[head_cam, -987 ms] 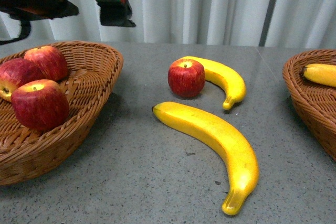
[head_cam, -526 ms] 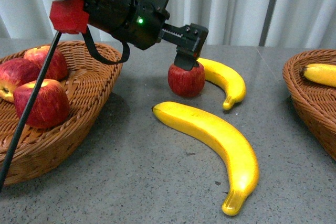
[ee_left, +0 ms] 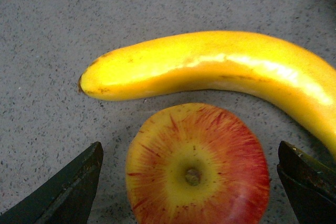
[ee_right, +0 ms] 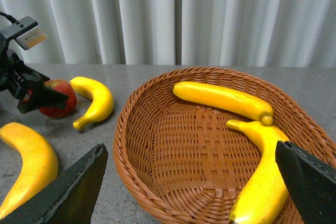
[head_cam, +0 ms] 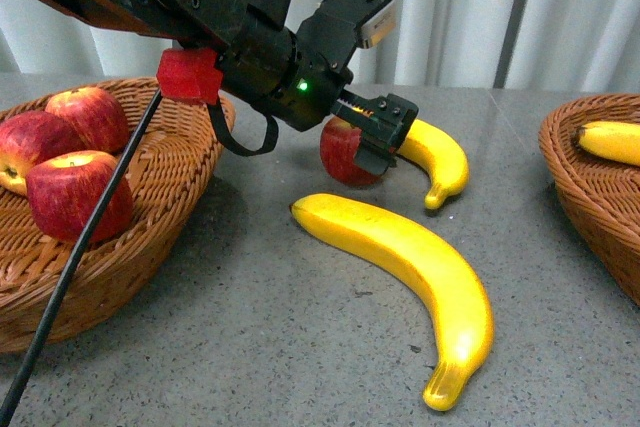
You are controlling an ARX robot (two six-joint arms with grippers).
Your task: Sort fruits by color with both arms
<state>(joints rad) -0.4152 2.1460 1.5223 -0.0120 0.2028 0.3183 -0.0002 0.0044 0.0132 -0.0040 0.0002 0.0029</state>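
Grey tabletop (head_cam: 300,347) — left hand (head_cam: 372,142) wide open, straddling apple (head_cam: 340,152).

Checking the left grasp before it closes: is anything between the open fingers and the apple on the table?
Nothing visible. The apple sits between the open fingers of the left gripper, with only bare table on either side; the small banana lies beside it, outside the gap.

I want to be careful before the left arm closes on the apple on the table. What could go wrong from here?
1. The small banana lies close beside the apple; the open left gripper could nudge it while closing.
2. The apple is round and glossy, so it might slip from the narrow fingers.
3. The black cable hangs in front of the left basket and may snag its rim.
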